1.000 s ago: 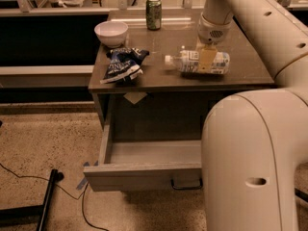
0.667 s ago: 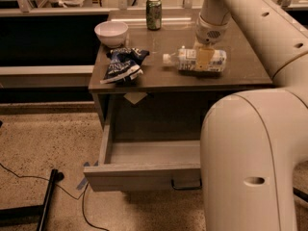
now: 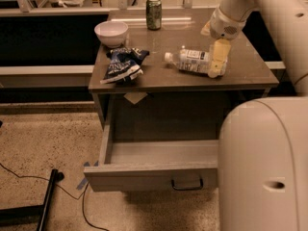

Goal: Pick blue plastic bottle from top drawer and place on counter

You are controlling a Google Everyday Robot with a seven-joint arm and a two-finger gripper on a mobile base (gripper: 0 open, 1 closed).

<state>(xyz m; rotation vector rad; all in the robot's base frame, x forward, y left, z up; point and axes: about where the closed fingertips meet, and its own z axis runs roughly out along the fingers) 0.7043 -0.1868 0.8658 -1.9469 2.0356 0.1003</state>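
The claw point(image 3: 217, 61) hung low over the right half of the bench point(image 3: 250, 73), its pale yellow tip down at the base end of the blue plastic bottle point(image 3: 188, 60) and overlapping it in the view. The claw was spread, not clamped on the bottle, but whether it pressed the plastic or merely stood against it could not be told from this angle. The bottle lay on its side on the bench top, its white cap pointing left toward the snack bag point(image 3: 121, 65) and its white label with dark print facing up. The white arm point(image 3: 260, 4) came down to the claw from the upper right corner, and the robot's broad white body point(image 3: 264, 167) filled the lower right, hiding the right end of the top drawer point(image 3: 144, 176). That drawer stood pulled well out below the bench, its grey floor and left wall in sight and its small dark handle point(image 3: 186, 184) on the front panel. On the bench's left side the crumpled blue-and-white snack bag sat near the front edge, well apart from the bottle. A white bowl point(image 3: 111, 32) stood behind the bag at the back left, and a green soda can point(image 3: 153, 13) stood upright near the back edge. A dark cable point(image 3: 84, 206) trailed over the speckled floor at lower left.
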